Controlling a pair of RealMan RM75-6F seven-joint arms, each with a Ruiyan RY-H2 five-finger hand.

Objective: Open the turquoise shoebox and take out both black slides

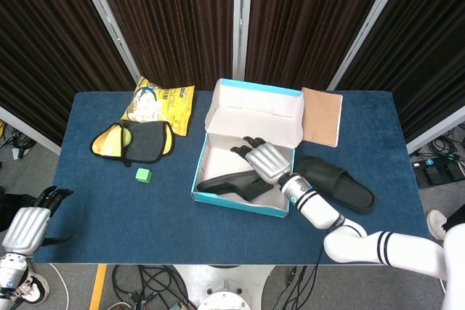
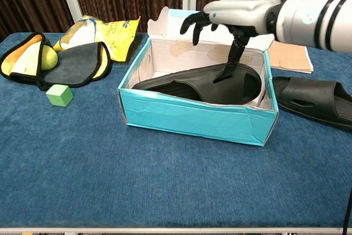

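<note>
The turquoise shoebox (image 1: 243, 172) sits at the middle of the blue felt-like table (image 1: 109, 215), a thin card carton with a tan-stained white interior and a creased, dented front wall. Its hinged lid (image 1: 256, 110) stands raised at the rear edge. One black slide (image 2: 203, 85) lies inside the box; it is a smooth, matte moulded sandal with a broad strap pierced by an oval vent. The second black slide (image 2: 313, 100) lies flat on the table, just beside the right wall of the box.

Your right hand (image 2: 231, 17) hovers over the box interior, above the slide inside it. The silver shell of the hand faces up, the black fingers (image 2: 192, 23) droop apart toward the rear wall, and the thumb points straight down, its tip at or just above the strap; you cannot tell whether it touches. This hand grips nothing.

Your left hand (image 1: 25, 224) rests off the near left corner of the table, fingers loosely spread and holding nothing.

A small green cube (image 2: 59, 94), a yellow and grey fabric pouch (image 2: 71, 61), a crinkled yellow snack bag (image 1: 160, 103) and a flat brown card (image 1: 322, 115) also lie on the table.
</note>
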